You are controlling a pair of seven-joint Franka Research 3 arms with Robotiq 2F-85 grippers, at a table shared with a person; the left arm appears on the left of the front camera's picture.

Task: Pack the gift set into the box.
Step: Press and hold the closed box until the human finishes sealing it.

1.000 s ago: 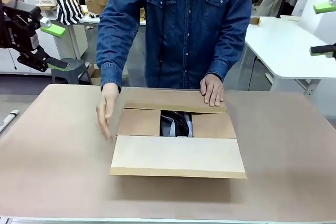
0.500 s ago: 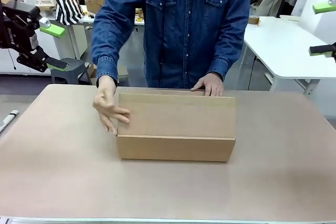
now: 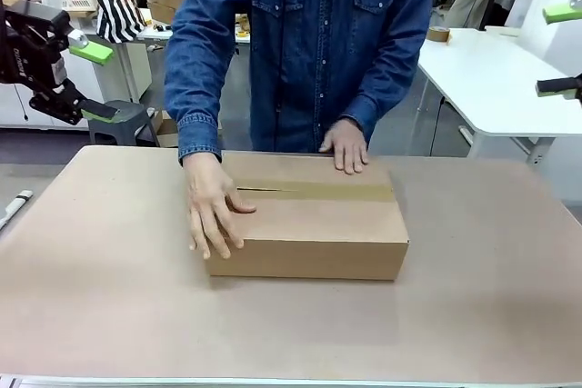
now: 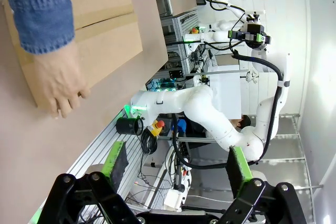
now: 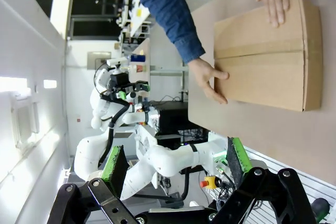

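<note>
While the box (image 3: pixel 309 224) is seen lying at the middle of the counter (image 3: pixel 100 306) with its top flaps folded flat, it is touched by both of the person's hands. At the box's 9 o'clock end the person's right hand (image 3: pixel 213 212) is laid flat over the top, with the fingers spread down over the near edge. The person's left hand (image 3: pixel 346 144) is pressed on the far flap at 12 o'clock. A darker strip (image 3: pixel 318 191) is seen running along the centre seam. The left tool (image 3: pixel 98 82) is held in the air at 10 o'clock from the box, well apart from it and beyond the counter's edge, its green pads set wide with nothing between them. The right tool (image 3: pixel 558 50) is held at 2 o'clock, likewise well apart from the box, its pads spread wide and empty.
</note>
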